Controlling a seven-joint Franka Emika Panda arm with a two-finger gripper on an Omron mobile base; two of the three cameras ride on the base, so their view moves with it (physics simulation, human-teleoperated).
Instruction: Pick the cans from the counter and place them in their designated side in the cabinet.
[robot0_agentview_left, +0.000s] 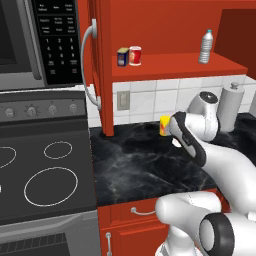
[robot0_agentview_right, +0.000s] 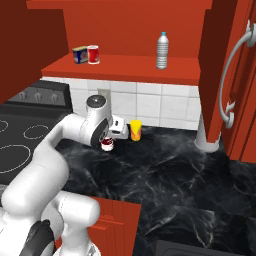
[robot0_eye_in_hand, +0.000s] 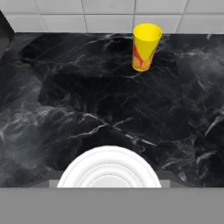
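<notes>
While one maroon can (robot0_agentview_right: 107, 144) is standing on the black counter (robot0_agentview_right: 170, 175), the gripper (robot0_agentview_right: 108, 142) is pinching it; one red can (robot0_agentview_right: 93, 54) is sitting on the cabinet shelf (robot0_agentview_right: 125, 67) beside one blue-and-yellow box (robot0_agentview_right: 79, 55), one bottle (robot0_agentview_right: 161, 50) farther along, one yellow cup (robot0_eye_in_hand: 146, 47) nearby.

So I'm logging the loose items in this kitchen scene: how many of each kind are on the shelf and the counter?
Cans: 2, a red can on the cabinet shelf and a maroon can at the gripper on the counter
Boxes: 1, blue-and-yellow box
Bottles: 1, clear bottle
Cups: 1, yellow cup
Paper towel rolls: 1, towel roll
Total: 6
</notes>
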